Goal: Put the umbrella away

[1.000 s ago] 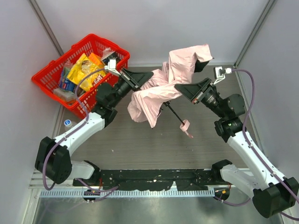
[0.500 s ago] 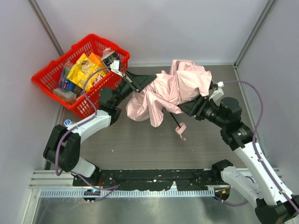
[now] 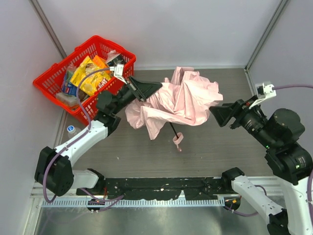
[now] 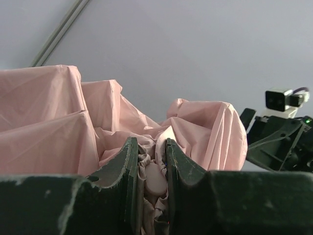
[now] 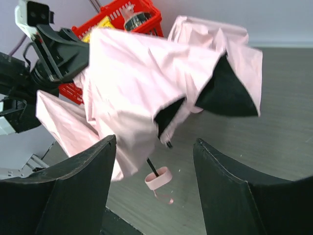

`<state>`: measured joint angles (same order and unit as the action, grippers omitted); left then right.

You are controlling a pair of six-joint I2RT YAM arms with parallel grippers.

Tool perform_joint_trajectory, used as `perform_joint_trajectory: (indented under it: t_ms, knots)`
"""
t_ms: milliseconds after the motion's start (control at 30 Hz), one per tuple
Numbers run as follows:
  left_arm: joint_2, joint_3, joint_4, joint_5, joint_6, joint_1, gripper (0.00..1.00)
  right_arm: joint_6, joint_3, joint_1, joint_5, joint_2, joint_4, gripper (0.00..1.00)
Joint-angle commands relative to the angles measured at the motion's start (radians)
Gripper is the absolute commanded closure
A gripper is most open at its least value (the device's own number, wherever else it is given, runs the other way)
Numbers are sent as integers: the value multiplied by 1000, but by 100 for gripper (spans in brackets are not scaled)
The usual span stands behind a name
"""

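My left tool [image 4: 149, 147] pinches the one umbrella [image 3: 186, 100] by its fabric; my right tool [image 3: 216, 115] stands wide open just beside it.

One umbrella [image 3: 183, 100], one red basket [image 3: 51, 85], two arms [image 3: 83, 139] [image 3: 281, 129].

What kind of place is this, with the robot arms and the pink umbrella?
Probably a robot lab test booth, not a home. Plain grey walls box in the table, and the left arm and right arm are bolted to a black rail at its edge.
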<state>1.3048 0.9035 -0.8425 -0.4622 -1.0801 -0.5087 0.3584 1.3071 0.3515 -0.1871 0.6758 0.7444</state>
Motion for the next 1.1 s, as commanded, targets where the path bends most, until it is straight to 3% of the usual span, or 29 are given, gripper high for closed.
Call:
perform_joint_trajectory:
  t_ms: [0, 67, 133, 200, 233, 300, 400, 467, 600, 733, 833, 867, 1067]
  knots:
    - [-35, 57, 43, -12, 46, 2, 100, -87, 121, -2, 17, 96, 10, 32]
    - [-41, 63, 65, -10, 46, 1, 100, -95, 199, 0, -43, 187, 23, 32]
    - [-41, 86, 104, -16, 42, 4, 100, -89, 175, -2, -133, 226, -54, 34]
    - [-36, 106, 126, -20, 19, -2, 100, -47, 121, -2, -204, 267, -159, 48]
    - [-32, 112, 131, -6, 0, -10, 100, 3, 97, -2, -234, 284, -198, 60]
    - [-19, 121, 134, 26, -50, -28, 100, 97, 15, 20, -294, 330, -350, 70]
    - [-3, 153, 206, 91, -57, -95, 100, 137, -72, 146, -209, 387, -577, 76]
    - [4, 169, 249, 141, -57, -140, 100, 129, -57, 217, -137, 444, -614, 77]
    - [24, 141, 202, 174, -141, -166, 100, 108, 15, 241, -51, 533, -564, 77]
    - [16, 104, 155, 184, -162, -166, 100, 5, 78, 245, 145, 524, -375, 66]
    - [2, 97, 190, 209, -129, -165, 100, -71, 110, 242, 366, 475, -229, 45]
    - [-1, 92, 189, 214, -123, -166, 100, -97, 136, 244, 380, 470, -159, 36]
    - [14, 60, 70, 137, -139, -123, 100, -194, 251, 244, 471, 394, 75, 23]
